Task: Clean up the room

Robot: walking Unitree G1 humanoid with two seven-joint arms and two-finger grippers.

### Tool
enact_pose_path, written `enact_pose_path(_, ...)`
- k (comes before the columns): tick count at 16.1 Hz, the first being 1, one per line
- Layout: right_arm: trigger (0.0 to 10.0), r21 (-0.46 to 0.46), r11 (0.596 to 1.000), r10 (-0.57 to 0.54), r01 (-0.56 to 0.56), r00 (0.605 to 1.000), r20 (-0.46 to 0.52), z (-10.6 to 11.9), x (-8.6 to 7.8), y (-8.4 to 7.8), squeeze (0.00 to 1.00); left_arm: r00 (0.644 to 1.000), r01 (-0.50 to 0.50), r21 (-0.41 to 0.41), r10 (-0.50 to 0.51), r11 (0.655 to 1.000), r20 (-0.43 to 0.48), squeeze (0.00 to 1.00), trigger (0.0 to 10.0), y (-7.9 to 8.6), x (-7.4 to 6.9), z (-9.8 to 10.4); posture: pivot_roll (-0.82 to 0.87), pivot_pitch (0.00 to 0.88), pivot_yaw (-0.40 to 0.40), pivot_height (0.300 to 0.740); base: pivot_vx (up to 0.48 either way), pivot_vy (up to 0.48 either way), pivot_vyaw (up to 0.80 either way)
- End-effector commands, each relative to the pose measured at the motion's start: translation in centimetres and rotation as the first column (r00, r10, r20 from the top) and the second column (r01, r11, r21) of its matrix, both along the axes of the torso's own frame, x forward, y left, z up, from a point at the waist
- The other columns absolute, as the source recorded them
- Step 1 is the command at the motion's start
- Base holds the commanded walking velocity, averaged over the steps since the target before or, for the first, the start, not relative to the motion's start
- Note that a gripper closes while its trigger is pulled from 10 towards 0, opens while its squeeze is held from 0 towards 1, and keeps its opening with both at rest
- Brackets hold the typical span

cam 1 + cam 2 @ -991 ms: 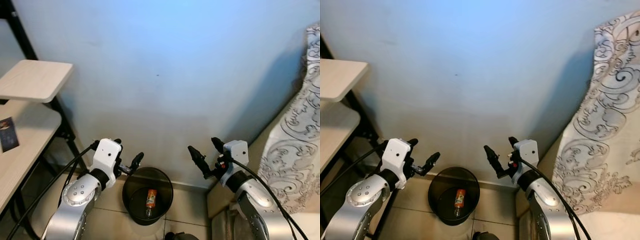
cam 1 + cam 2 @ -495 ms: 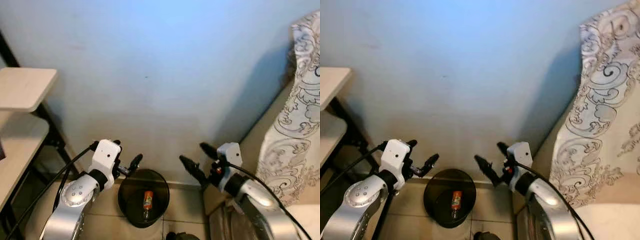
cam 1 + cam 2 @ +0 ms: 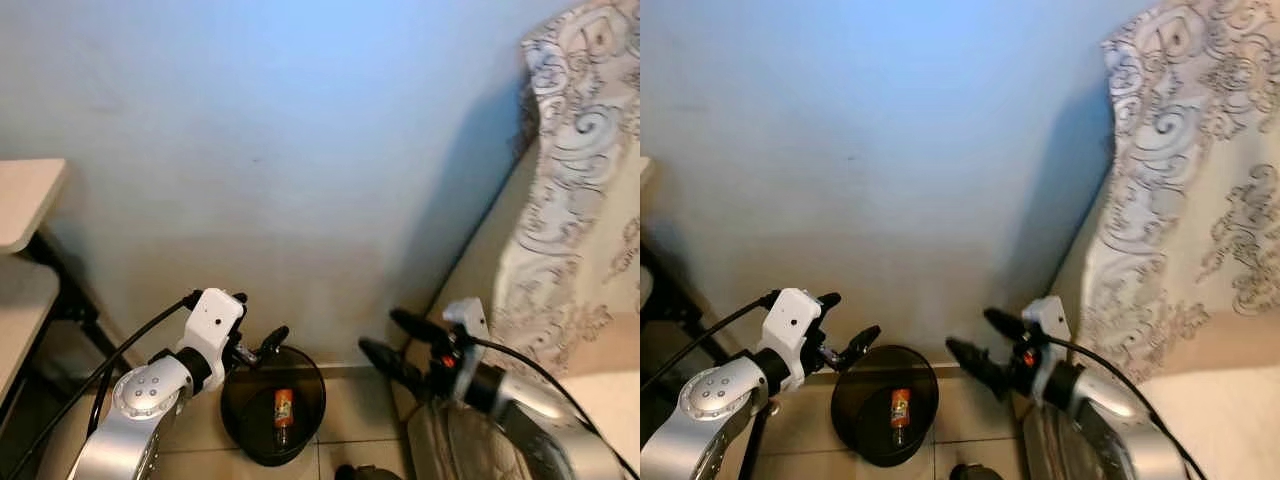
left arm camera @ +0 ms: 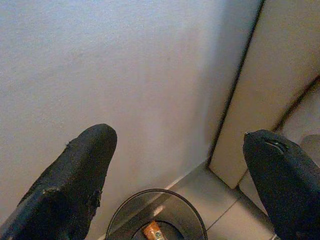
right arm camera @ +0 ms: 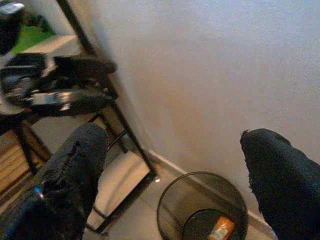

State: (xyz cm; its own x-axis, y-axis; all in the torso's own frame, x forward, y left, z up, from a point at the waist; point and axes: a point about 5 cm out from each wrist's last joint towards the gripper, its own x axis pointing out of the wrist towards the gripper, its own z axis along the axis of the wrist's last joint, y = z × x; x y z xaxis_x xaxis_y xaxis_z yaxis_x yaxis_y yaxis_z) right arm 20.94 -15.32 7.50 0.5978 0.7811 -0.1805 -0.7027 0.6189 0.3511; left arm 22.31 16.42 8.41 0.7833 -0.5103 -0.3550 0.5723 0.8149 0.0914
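Orange bottle (image 3: 283, 409) lying inside black wire bin (image 3: 240, 434) against the wall, left gripper (image 3: 258, 347) and right gripper (image 3: 392, 344) both spread wide, empty, raised either side above it

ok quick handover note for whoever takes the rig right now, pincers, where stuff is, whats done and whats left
Left pincer: open, empty, held above the left rim of the bin.
Right pincer: open, empty, held to the right of the bin.
Bin stands on the tiled floor against the blue wall; one orange bottle lies inside.
Done: that bottle is binned.
Left: nothing held; look for other clutter elsewhere in the room.
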Motion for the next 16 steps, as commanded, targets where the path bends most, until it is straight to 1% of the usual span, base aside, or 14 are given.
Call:
enact_pose_path(1, 10.0, 0.035, 0.998, 0.047, -0.047, 0.999, -0.001, 0.7, -0.3, -0.2, 0.00, 1.000, 0.023, -0.005, -0.023, 1.000, -0.001, 0.00, 10.0, -0.3, -0.1, 0.3, 0.09, 0.000, -0.017, 0.740, 0.000, 0.000, -0.80)
enact_pose_path(3, 10.0, 0.069, 0.991, 0.118, -0.116, 0.993, -0.030, 0.8, -1.1, -0.8, 0.00, 0.999, 0.036, -0.009, -0.036, 0.999, -0.010, 0.00, 10.0, -0.2, -0.2, 0.3, 0.09, 0.000, -0.016, 0.740, 0.000, 0.000, -0.80)
enact_pose_path(4, 10.0, 0.059, 0.993, 0.107, -0.105, 0.993, -0.044, 0.0, -1.1, -1.9, 0.00, 0.999, 0.038, -0.009, -0.038, 0.999, -0.012, 0.00, 10.0, -0.2, -0.2, 0.3, 0.09, 0.000, -0.016, 0.740, 0.000, 0.000, -0.80)
enact_pose_path(5, 10.0, 0.056, 0.994, 0.094, -0.091, 0.994, -0.054, -0.8, -1.0, -2.5, 0.00, 0.999, 0.040, -0.008, -0.040, 0.999, -0.013, 0.00, 10.0, -0.2, -0.2, 0.3, 0.09, 0.000, -0.016, 0.740, 0.000, 0.000, -0.80)
enact_pose_path(7, 10.0, 0.052, 0.996, 0.079, -0.074, 0.991, -0.104, -3.5, -1.0, -4.5, 0.00, 0.999, 0.046, -0.005, -0.047, 0.999, -0.019, 0.00, 10.0, -0.2, -0.2, 0.4, 0.09, 0.000, -0.016, 0.740, 0.000, 0.000, -0.80)
enact_pose_path(8, 10.0, 0.045, 0.997, 0.065, -0.060, 0.988, -0.139, -5.3, -1.0, -5.6, 0.00, 0.998, 0.051, -0.004, -0.051, 0.999, -0.021, 0.00, 10.0, -0.2, -0.2, 0.4, 0.09, 0.000, -0.016, 0.740, 0.000, 0.000, -0.80)
enact_pose_path(11, 10.0, 0.024, 0.999, 0.045, -0.041, 0.982, -0.184, -7.6, -1.2, -6.9, 0.00, 0.998, 0.063, -0.010, -0.063, 0.998, -0.030, 0.00, 10.0, -0.3, -0.3, 0.4, 0.09, 0.000, -0.015, 0.740, 0.000, 0.000, -0.80)
enact_pose_path(15, 10.0, 0.016, 0.999, 0.035, -0.032, 0.981, -0.190, -8.5, -1.3, -7.8, 0.00, 0.997, 0.070, -0.016, -0.071, 0.997, -0.039, 0.00, 10.0, -0.4, -0.4, 0.3, 0.09, 0.000, -0.016, 0.740, 0.000, 0.000, -0.80)
enact_pose_path(16, 10.0, -0.013, 1.000, -0.008, 0.006, 0.985, -0.174, -8.6, -0.9, -8.4, 0.00, 0.997, 0.073, -0.017, -0.073, 0.997, -0.039, 0.00, 10.0, -0.4, -0.4, 0.3, 0.09, 0.000, -0.017, 0.740, 0.000, 0.000, -0.80)
